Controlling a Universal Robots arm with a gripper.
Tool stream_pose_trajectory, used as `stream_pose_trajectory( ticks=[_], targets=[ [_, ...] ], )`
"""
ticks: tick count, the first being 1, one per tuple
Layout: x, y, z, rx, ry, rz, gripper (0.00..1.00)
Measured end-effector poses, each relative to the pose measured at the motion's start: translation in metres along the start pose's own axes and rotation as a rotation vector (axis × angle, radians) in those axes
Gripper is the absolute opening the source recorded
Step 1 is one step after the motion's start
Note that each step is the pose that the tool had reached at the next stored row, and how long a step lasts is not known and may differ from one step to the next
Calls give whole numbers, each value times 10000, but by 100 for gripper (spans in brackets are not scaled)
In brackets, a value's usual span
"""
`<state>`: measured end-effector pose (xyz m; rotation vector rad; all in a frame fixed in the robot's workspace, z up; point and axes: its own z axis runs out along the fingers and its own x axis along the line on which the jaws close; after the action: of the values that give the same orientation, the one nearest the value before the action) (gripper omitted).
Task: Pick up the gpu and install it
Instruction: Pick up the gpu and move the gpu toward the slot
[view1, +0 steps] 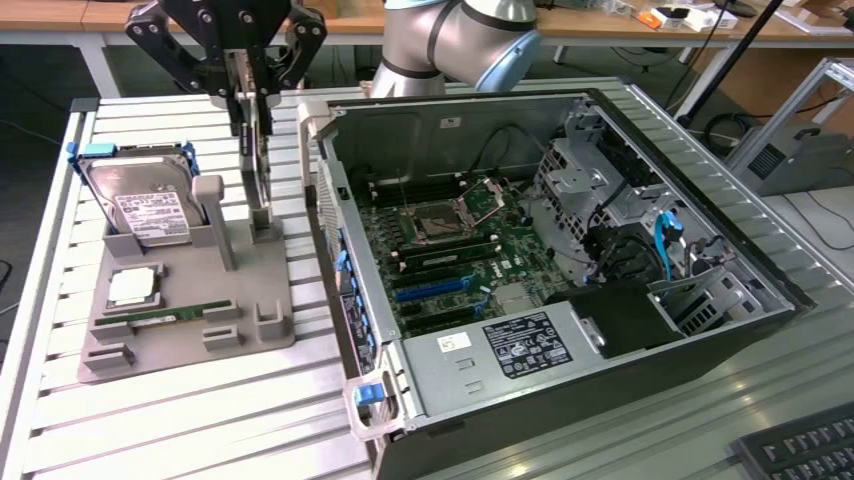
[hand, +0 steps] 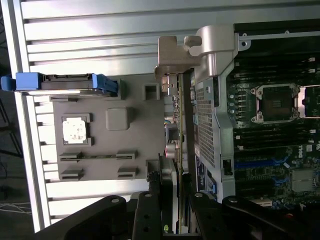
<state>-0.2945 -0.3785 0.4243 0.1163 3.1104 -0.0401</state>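
Gpu (view1: 251, 150) stands upright on edge, clenched near its upper end between the fingers of the gripper (view1: 254, 88), which presses on both of its faces. Its lower end is at the rear post of the grey holder tray (view1: 200, 285) (whether it has cleared the slot there I cannot tell). It is outside the computer case (view1: 324, 180), just beside the near wall.

I judge the pick-up step to be in hand and the install not yet begun. Getting the card in calls for a straight lift clear of the holder. It then has to be carried toward four o'clock in the exterior view, over the case wall. Last, its connector edge must be lined up carefully with the blue slots (view1: 430, 290) on the motherboard (view1: 461, 235).

On the tray, a hard drive (view1: 147, 205) with blue handles stands at eight o'clock of the card. A CPU chip (view1: 134, 287) and a RAM stick (view1: 167, 315) lie near seven o'clock, all well apart from the fingers. The case wall at three o'clock is the main obstacle (it rises right beside the card). The drive cage and cables (view1: 667, 235) sit farther inside the case.
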Motion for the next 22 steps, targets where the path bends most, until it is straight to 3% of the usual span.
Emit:
stream_pose_trajectory(
  ticks=[22],
  targets=[
    [-58,4,2,0,0,0,27]
  ],
)
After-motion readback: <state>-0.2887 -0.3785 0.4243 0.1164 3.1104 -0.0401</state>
